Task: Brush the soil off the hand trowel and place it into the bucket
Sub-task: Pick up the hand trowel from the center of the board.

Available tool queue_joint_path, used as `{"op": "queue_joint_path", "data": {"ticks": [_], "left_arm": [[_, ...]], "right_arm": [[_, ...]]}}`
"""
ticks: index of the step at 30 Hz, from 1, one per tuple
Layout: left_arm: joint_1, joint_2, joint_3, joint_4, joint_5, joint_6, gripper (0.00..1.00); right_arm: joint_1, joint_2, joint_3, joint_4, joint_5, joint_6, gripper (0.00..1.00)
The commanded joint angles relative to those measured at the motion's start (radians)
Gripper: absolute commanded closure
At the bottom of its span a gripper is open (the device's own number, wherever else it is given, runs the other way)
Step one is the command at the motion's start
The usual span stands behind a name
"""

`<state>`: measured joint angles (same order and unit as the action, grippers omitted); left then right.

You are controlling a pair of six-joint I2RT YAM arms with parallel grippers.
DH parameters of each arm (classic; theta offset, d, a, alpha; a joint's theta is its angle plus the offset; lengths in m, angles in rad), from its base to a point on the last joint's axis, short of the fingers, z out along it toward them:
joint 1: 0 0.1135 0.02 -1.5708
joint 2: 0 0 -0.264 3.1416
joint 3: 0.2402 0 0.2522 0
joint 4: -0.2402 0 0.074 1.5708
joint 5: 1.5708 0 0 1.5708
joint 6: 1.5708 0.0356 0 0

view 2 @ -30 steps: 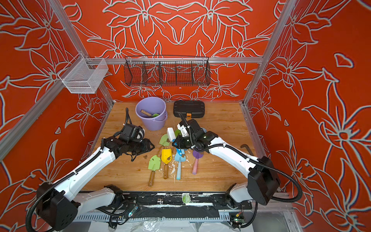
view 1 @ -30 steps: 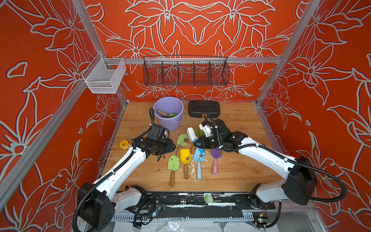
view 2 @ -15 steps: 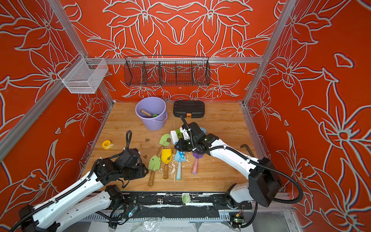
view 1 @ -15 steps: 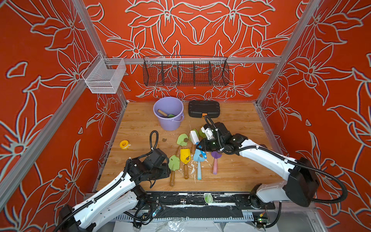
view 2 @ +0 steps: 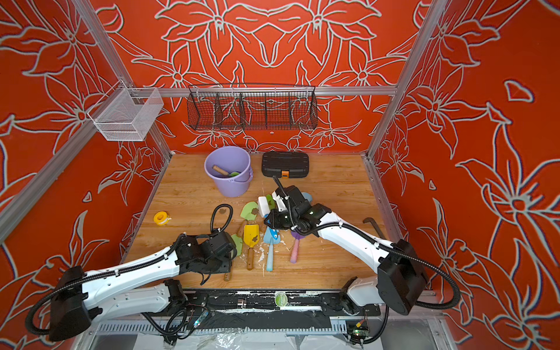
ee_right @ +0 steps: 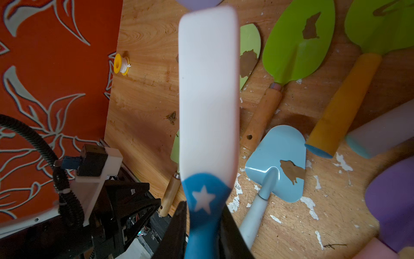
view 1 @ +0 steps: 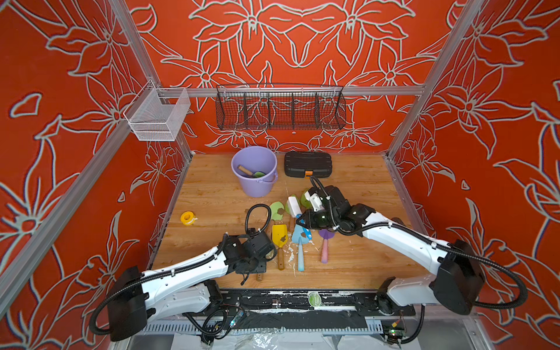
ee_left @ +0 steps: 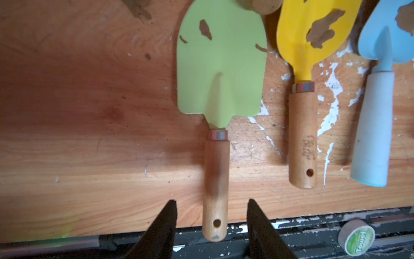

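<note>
At the front edge of the wooden tabletop (ee_left: 89, 157), the left gripper (ee_left: 211, 201) is hovering with its jaws standing apart on either side of the wooden handle end of a pale-green metal hand trowel (ee_left: 221, 67). A gap is showing on each side, so it is gripping nothing. That trowel is lying flat, and small dark-brown soil patches (ee_left: 205, 29) are clinging to its blade. Just beside it, a yellow metal trowel with a wooden handle (ee_left: 313, 33), a light-blue trowel with a pale handle (view 1: 300, 254) and a purple trowel with a pink handle (view 1: 324, 254) are lying in a row among white flecks. Farther in, the right gripper (ee_right: 203, 206) is clamping the blue neck of a white and blue plastic brush (ee_right: 208, 89), holding it above the trowels. At the back, the round lavender plastic bucket (view 1: 254, 186) is standing upright beside a black rectangular case (view 1: 307, 163), and a green-bladed trowel with a wooden handle (view 1: 245, 170) is resting inside the bucket.
</note>
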<state>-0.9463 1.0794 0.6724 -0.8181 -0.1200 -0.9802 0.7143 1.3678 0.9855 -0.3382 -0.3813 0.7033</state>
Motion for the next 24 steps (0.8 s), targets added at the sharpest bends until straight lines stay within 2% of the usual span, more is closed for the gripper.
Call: {"op": "queue_joint_path", "data": {"ticks": [1, 6, 12, 24], "left_arm": [[-0.025, 0.037, 0.003, 0.035, -0.05, -0.036, 0.48], [-0.046, 0.052, -0.023, 0.047, -0.07, -0.052, 0.48], [-0.073, 0.046, -0.098, 0.149, -0.101, -0.072, 0.49], [-0.094, 0.102, -0.12, 0.202, -0.153, -0.09, 0.55]], "right_arm": [[0.007, -0.021, -0.01, 0.026, 0.013, 0.019, 1.0], [0.007, -0.025, -0.012, 0.026, 0.016, 0.016, 1.0], [0.007, -0.019, -0.024, 0.042, 0.016, 0.022, 1.0], [0.007, -0.002, -0.015, 0.05, 0.012, 0.022, 1.0]]}}
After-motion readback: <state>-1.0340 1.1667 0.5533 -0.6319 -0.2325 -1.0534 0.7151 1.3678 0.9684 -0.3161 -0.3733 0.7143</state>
